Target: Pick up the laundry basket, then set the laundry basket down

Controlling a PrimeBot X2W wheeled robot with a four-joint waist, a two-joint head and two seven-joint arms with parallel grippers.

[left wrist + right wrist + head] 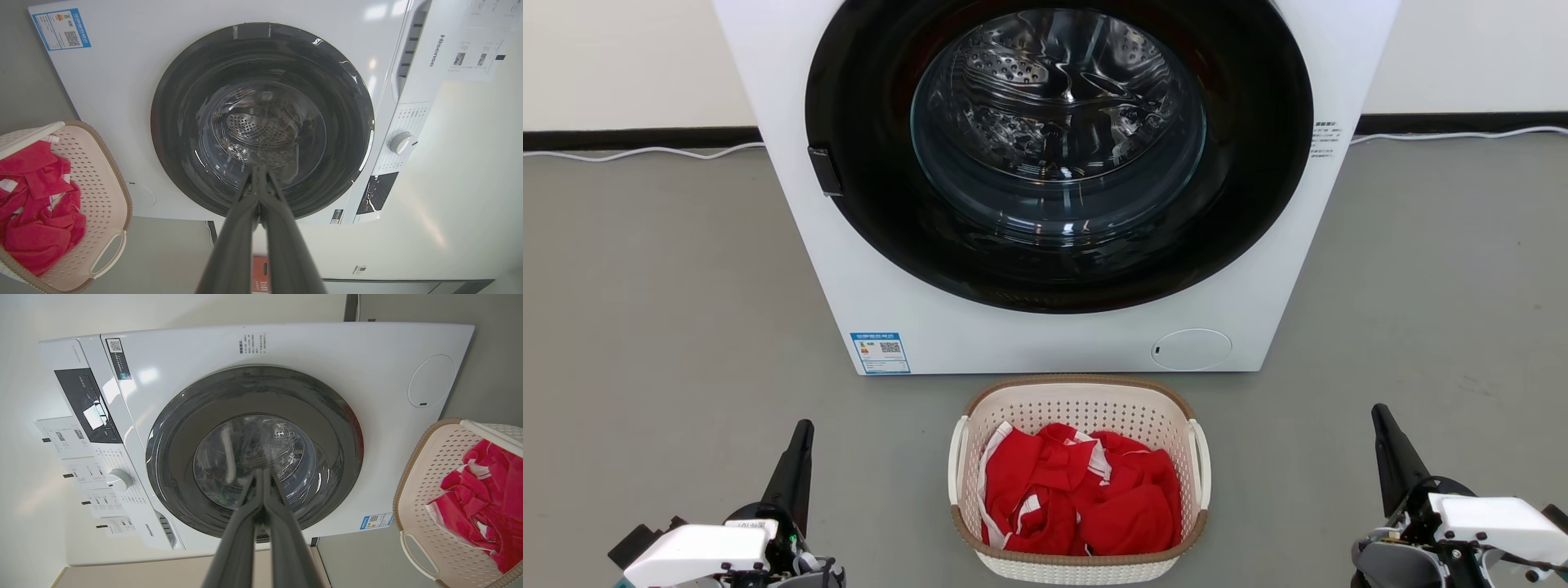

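Laundry basket (1086,408): on floor (670,327), just in front of washer (1054,343), containing red cloth (1086,498). Left gripper (803,434) and right gripper (1380,418): fingers pressed together, empty, either side of basket, clear of it.

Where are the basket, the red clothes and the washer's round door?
laundry basket (1078,380): head view, brown far rim.
red clothes (1127,514): head view, middle of the pile.
washer door (1058,122): head view, glass middle.
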